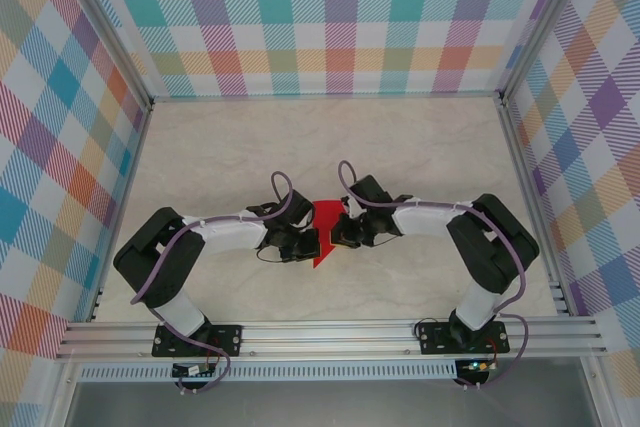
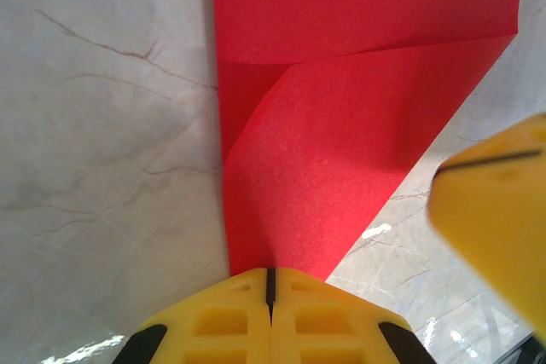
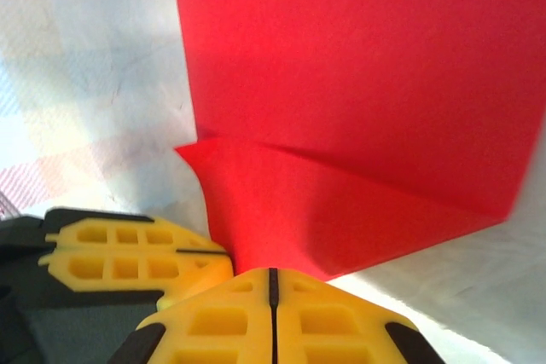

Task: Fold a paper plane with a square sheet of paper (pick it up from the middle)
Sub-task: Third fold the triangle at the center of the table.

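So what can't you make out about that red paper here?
Left wrist view: left gripper hides the pinched tip of the red paper; the frame's top cuts its far edge.
Right wrist view: right gripper hides the pinched edge.
Top view: paper tiny, partly covered by both grippers; folds unreadable.

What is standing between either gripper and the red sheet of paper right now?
Nothing visible stands in the way. The left gripper and the right gripper are each shut on an edge of the partly folded sheet of paper.
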You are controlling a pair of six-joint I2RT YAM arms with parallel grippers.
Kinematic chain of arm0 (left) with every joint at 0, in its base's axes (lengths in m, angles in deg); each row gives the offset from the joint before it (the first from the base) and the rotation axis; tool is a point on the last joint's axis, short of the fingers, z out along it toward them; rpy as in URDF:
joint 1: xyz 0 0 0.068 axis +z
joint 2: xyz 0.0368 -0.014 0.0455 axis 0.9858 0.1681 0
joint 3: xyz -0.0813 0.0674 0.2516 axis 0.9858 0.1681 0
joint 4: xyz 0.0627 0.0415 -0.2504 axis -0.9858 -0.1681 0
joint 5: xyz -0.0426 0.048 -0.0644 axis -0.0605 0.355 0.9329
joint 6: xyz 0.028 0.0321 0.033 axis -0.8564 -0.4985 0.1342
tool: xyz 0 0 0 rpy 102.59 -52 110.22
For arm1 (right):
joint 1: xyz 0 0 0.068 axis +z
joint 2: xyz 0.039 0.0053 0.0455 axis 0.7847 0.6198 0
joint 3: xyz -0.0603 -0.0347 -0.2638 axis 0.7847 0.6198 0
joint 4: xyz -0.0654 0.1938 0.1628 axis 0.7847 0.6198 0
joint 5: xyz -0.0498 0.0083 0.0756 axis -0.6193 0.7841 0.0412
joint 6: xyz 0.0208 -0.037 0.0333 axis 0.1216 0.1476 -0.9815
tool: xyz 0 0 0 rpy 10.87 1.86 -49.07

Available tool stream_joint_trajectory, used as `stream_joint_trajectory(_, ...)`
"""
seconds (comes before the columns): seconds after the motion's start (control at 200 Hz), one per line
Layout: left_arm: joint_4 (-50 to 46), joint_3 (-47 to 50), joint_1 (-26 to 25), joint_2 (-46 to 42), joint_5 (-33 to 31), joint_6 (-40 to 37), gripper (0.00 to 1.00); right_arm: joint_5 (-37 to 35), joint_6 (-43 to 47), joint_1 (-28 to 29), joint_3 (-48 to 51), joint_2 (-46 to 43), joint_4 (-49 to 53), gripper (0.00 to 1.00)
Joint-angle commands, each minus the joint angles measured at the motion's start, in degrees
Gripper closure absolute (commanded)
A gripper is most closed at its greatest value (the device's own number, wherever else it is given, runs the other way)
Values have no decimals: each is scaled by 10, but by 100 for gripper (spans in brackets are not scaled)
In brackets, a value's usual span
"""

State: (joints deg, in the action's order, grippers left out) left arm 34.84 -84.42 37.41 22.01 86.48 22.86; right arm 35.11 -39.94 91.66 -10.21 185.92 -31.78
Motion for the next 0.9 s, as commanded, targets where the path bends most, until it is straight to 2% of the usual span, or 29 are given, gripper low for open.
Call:
stream_joint_trajectory(0.0,-67,12,-8,28,-30,-10,96,19,5,12,-5,24,-22,93)
stream_joint_trajectory(0.12,-68,10,-8,29,-29,-9,96,16,-3,14,-11,46,-30,93)
stream_joint_trajectory(0.385,-72,8,-7,25,-20,-9,97,-39,-4,15,-13,51,8,94)
stream_joint_trajectory(0.52,-62,-4,-8,6,7,-2,95,-41,-5,14,-13,44,14,94)
stream_joint_trajectory(0.655,-30,-5,-8,-29,55,37,92,-39,-6,14,-18,51,22,94)
stream_joint_trajectory(0.895,14,16,-8,-38,58,52,91,-37,-8,14,-16,57,20,95)
